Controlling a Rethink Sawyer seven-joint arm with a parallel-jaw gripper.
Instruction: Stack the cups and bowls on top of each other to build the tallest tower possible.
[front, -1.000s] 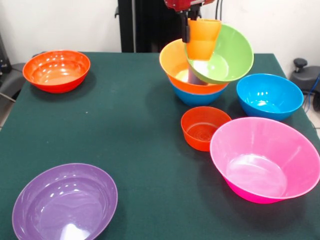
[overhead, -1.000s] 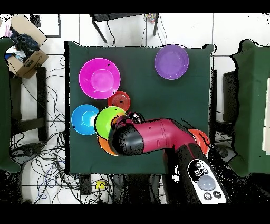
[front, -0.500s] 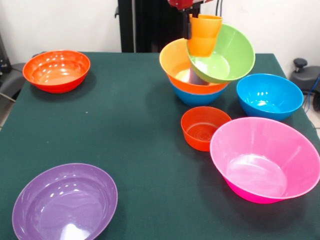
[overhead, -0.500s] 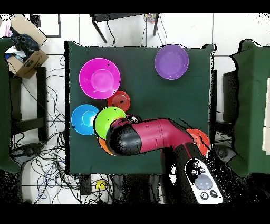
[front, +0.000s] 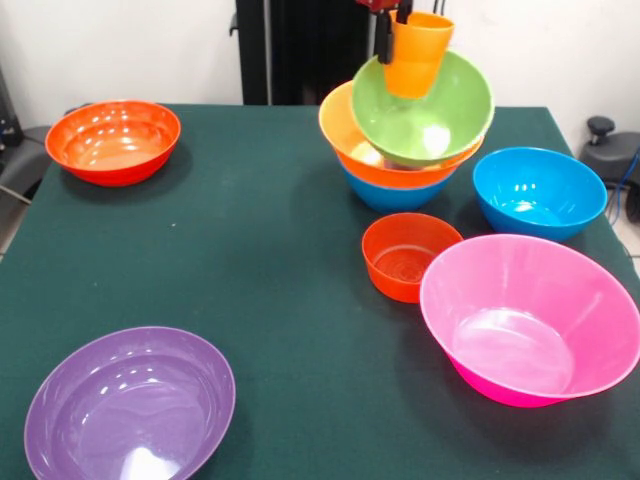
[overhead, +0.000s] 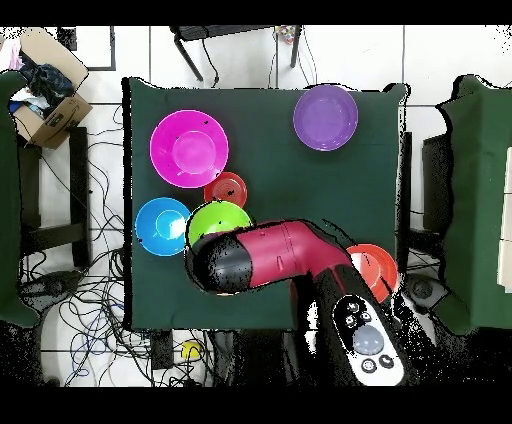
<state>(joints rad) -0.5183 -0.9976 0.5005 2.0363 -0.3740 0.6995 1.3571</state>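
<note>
We've got the gripper (front: 392, 30) pinching the rim of an orange cup (front: 417, 55), holding it just above the lime green bowl (front: 425, 108). Below sits the tower (front: 405, 150): green on a lavender cup in an orange bowl (front: 345, 125) on a blue one (front: 385, 195). So four are stacked. Off to the sides, loose: blue bowl (front: 538, 192), small red-orange bowl (front: 405, 257), pink bowl (front: 530, 318), purple bowl (front: 130, 405), and far red-orange bowl (front: 113, 140). Plenty left.

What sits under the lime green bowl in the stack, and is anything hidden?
The lime green bowl rests on a lavender cup in an orange bowl, which sits in a blue bowl on the table. Only their rims and sides show; their insides are mostly covered, so anything else in them can't be seen.
</note>
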